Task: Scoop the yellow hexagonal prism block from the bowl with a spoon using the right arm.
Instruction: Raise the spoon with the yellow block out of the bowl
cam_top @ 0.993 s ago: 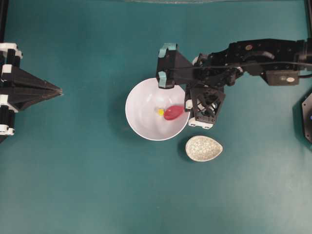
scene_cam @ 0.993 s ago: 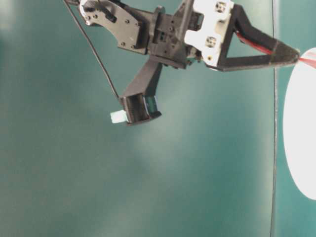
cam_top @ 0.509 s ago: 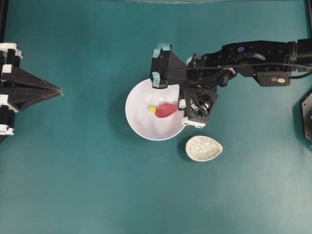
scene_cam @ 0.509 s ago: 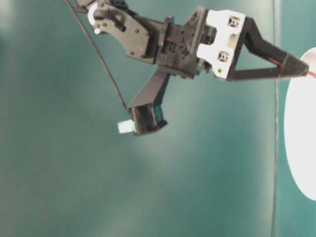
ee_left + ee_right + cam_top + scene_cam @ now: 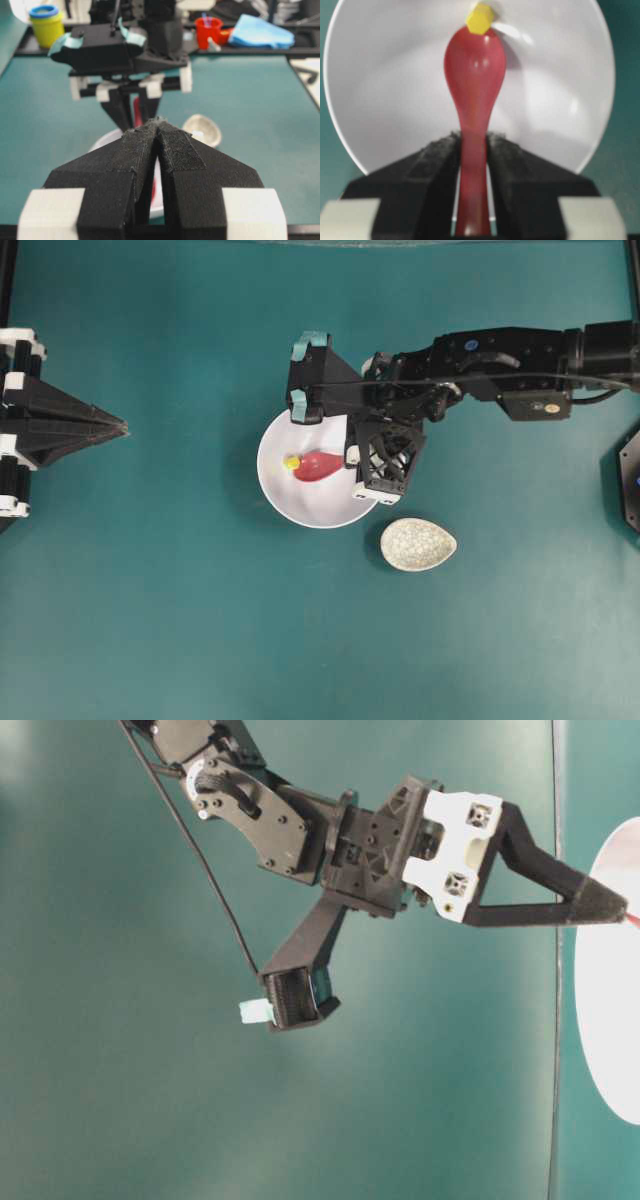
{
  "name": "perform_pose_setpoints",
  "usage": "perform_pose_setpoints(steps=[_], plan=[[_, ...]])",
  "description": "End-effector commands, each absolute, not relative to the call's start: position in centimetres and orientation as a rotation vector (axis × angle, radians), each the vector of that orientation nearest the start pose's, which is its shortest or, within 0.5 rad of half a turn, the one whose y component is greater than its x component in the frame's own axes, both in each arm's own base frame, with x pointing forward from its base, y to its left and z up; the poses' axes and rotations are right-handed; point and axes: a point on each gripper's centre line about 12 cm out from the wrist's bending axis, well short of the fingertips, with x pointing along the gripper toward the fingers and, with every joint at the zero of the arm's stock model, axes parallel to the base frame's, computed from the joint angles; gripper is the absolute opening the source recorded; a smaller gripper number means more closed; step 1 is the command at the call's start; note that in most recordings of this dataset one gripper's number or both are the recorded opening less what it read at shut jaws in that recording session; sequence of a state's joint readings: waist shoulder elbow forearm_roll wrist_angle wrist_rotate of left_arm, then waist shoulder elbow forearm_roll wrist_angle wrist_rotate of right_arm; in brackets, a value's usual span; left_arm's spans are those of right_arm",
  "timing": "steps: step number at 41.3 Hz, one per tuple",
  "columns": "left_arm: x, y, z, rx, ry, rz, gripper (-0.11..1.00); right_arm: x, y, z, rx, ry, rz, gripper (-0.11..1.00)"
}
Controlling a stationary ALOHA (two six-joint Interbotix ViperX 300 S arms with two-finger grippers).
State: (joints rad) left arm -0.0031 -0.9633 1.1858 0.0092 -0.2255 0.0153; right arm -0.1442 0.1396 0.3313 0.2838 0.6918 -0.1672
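Since a second ago the right arm (image 5: 480,350) has slid leftward across the overhead view, carrying the spoon (image 5: 318,465) deeper across the bowl (image 5: 310,510). The scoop, which sat right of the bowl's middle, now lies left of middle, and the yellow hexagonal prism block (image 5: 291,462) has gone with it, pushed ahead of the tip toward the bowl's left wall.

Starting at the right gripper (image 5: 473,145): its two black fingers (image 5: 437,150) are clamped on the spoon's flat handle, one on each side, with the red scoop pointing straight away from the wrist camera. At the far tip of the scoop sits the yellow block (image 5: 480,18), touching the spoon's front edge but not inside it; from the wrist view it rests on the white bowl (image 5: 380,75) surface where the wall begins to rise. From table level I can see the pointed gripper (image 5: 600,905) tilted down toward the bowl's rim (image 5: 605,1020).

My reading is that the block is being shoved rather than scooped so far. Trapped between spoon tip and the curving wall, it may ride up into the scoop, or it may slip off to one side.

Further out, the speckled dish (image 5: 418,544) sits just beyond the bowl's lower right. Far to the left, the left gripper (image 5: 115,425) is parked with its jaws pressed together and holding nothing, well apart from everything.
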Motion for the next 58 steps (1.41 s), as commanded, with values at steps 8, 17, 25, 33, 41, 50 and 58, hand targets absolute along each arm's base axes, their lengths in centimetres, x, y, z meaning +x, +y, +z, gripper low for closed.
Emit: perform_pose_setpoints(steps=[8,17,25,33,41,50,58], plan=[[20.1,-0.1,29.3,0.029,-0.032,-0.007,0.01,42.7,-4.1,19.2,0.228,1.021,-0.019,0.25],[20.1,-0.1,29.3,0.029,-0.032,-0.007,0.01,42.9,-4.2,19.2,0.224,0.992,-0.028,0.25],[20.1,-0.1,29.3,0.027,-0.035,-0.007,0.01,43.0,-4.1,19.3,0.218,0.97,-0.03,0.25],[20.1,-0.1,29.3,0.027,-0.035,-0.007,0.01,42.6,-4.1,19.3,0.215,0.947,-0.039,0.25],[20.1,-0.1,29.3,0.023,-0.035,-0.007,0.01,41.6,-4.0,19.3,0.209,0.9,-0.054,0.25],[20.1,-0.1,29.3,0.017,-0.035,-0.007,0.01,40.5,-3.7,19.6,0.193,0.812,-0.073,0.25],[20.1,-0.1,29.3,0.015,-0.035,-0.007,0.01,39.4,-3.1,20.0,0.181,0.763,-0.072,0.25]])
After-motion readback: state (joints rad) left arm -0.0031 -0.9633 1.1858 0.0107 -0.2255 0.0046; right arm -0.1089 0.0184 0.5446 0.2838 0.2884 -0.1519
